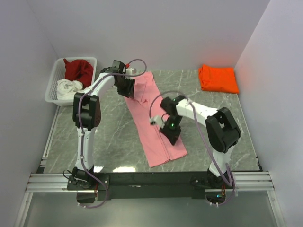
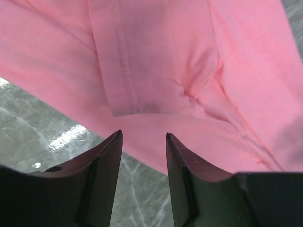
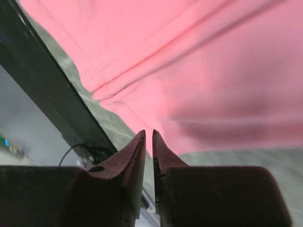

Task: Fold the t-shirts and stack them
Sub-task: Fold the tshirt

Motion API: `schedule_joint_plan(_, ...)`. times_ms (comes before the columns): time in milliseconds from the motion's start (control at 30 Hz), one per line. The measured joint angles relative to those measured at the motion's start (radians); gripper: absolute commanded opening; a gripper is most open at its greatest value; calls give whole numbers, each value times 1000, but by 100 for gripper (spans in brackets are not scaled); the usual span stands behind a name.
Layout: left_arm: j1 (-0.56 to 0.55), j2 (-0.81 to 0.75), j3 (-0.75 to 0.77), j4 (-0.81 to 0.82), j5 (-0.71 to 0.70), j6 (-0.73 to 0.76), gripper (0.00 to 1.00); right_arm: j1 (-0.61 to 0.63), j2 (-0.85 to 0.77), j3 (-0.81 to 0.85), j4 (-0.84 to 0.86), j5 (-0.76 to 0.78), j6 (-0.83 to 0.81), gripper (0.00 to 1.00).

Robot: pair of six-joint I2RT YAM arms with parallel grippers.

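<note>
Pink t-shirt (image 1: 152,137) lies lengthwise on table (image 1: 113,142). Left end effector (image 2: 142,137) parted, empty; right end effector (image 3: 147,135) nearly closed, empty. Advice: pinch both corners squarely, fold evenly.

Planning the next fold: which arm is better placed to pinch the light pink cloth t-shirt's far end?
Left, probably: left gripper hangs open over the pink t-shirt's far end; right gripper is shut by its hem.
</note>
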Motion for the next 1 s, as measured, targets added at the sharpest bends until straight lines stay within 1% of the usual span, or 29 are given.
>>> schedule_joint_plan(167,10,8,20,27,18,-69,48,-138,1,176,-6,-42,7,23)
schedule_joint_plan(267,18,25,44,47,17,-98,49,-201,1,229,8,-40,24,23)
schedule_joint_plan(500,31,67,50,56,15,-132,48,-244,6,286,29,-25,54,23)
schedule_joint_plan(700,32,93,50,52,47,-142,35,-256,14,286,31,-17,61,23)
schedule_joint_plan(767,32,93,50,54,71,-145,29,-261,16,286,31,-11,61,23)
schedule_joint_plan(800,32,93,50,56,85,-149,24,-262,18,286,31,-8,61,23)
schedule_joint_plan(867,32,93,50,59,105,-156,19,-265,18,286,31,-6,61,23)
schedule_joint_plan(900,32,93,50,60,115,-159,14,-265,18,286,31,-6,61,23)
schedule_joint_plan(967,32,93,50,61,139,-163,10,-266,18,286,31,-5,61,23)
schedule_joint_plan(1000,32,93,50,61,151,-165,6,-267,18,286,31,-4,61,23)
